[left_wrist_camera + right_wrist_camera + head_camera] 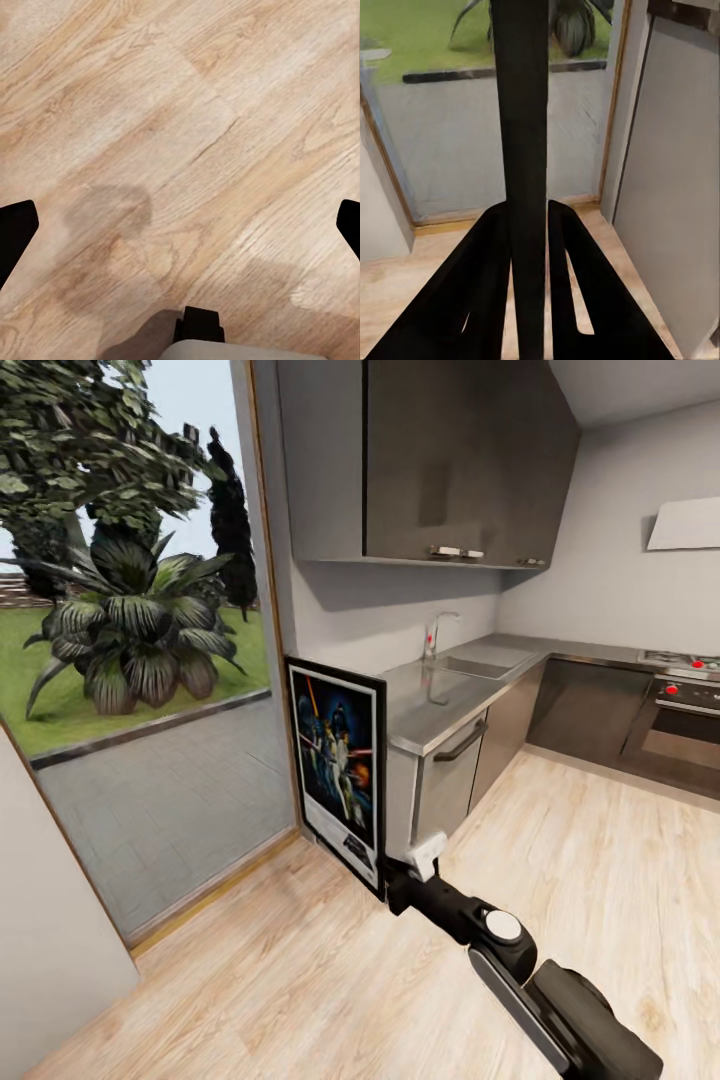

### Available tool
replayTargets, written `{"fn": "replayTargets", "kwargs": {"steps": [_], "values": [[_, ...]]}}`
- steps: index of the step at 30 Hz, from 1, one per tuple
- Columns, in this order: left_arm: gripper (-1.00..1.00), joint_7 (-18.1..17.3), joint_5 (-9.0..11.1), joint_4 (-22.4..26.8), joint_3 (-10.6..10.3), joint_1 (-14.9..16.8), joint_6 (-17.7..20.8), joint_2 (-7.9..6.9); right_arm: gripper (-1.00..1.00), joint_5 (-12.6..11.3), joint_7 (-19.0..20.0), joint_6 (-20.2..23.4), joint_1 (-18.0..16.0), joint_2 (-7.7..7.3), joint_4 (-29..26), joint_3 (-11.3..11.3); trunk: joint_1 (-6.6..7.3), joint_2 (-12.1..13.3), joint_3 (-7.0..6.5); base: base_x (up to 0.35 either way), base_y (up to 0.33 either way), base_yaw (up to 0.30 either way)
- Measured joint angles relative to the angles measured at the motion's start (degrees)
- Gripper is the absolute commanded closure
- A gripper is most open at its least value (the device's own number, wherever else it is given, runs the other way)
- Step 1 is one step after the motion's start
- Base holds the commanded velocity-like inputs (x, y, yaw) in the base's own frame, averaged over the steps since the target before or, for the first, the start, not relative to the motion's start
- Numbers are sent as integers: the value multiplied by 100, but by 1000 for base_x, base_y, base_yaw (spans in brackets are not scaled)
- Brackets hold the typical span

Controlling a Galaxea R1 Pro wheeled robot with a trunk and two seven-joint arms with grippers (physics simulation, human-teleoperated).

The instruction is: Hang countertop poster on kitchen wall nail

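Poster [338,772]: standing upright in the air just off the end of the counter run, its lower corner being gripped; the black frame, white border and dark blue art with figures are facing the room. In the right wrist view it is showing edge-on as a dark vertical strip [525,150].
Right gripper [392,882]: pinching the poster's lower edge, a finger [472,300] lying on either side of the frame, the black arm reaching in from the lower right.
Left gripper [180,225]: its two dark fingertips are sitting well apart at the edges of the left wrist view, spread wide, nothing between them but floor.
Kitchen countertop [440,705]: grey slab running along the wall and turning at the corner, carrying a sunken sink [485,660] and tap [434,632]; the poster is hanging beside its near end, seemingly not touching, though the gap is hard to judge.
Upper cabinets [450,460]: dark fronts hanging above the counter.
Hob and oven [680,700]: sitting at the far right.
Glass door [140,660]: looking onto paving, grass and a broad-leaved plant [140,625].
Floor [300,980]: pale wood planks.
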State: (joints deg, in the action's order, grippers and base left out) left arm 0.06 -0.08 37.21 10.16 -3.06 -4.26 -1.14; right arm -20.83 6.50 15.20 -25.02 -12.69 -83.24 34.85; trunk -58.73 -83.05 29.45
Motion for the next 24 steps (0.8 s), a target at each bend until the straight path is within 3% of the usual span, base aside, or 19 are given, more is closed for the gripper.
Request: {"fn": "replayTargets", "kwargs": {"steps": [2,5,7,10,11,13,14,15,19,24], "values": [[-100,-2,2,2,0,0,-2,-19,100,-96,298,-146,13,-223,62,-1,0,0,0,0,0,0],[-100,-6,11,5,0,0,-3,-82,100,-155,596,-396,22,-444,270,-2,0,0,0,0,0,0],[-100,-22,15,6,-1,0,-3,-125,100,-171,729,-533,25,-526,441,-2,0,0,0,0,0,0],[-100,-214,55,8,3,0,-5,-254,100,-177,1223,-968,29,-641,1220,-96,0,0,0,0,0,0],[-100,-307,113,9,45,0,-7,-278,100,-187,1408,-1090,28,-657,1483,-277,0,0,0,0,0,0],[-100,-441,236,9,209,-1,-9,-307,100,-202,1890,-1195,26,-670,1827,-870,0,0,0,0,0,0],[-100,-463,257,9,255,0,-10,-311,100,-201,2052,-1203,28,-671,1908,-1035,0,0,0,0,0,0],[-100,-516,316,10,379,-1,-10,-326,100,-191,2929,-1197,22,-674,2180,-1590,0,0,0,0,0,0],[-100,-662,344,10,433,0,-12,-345,100,-171,3491,-873,13,-661,2333,-1865,0,0,0,0,0,0],[-100,-759,349,10,441,0,-12,-346,100,-174,3577,-787,11,-652,2363,-1907,0,0,0,0,0,0]]}}
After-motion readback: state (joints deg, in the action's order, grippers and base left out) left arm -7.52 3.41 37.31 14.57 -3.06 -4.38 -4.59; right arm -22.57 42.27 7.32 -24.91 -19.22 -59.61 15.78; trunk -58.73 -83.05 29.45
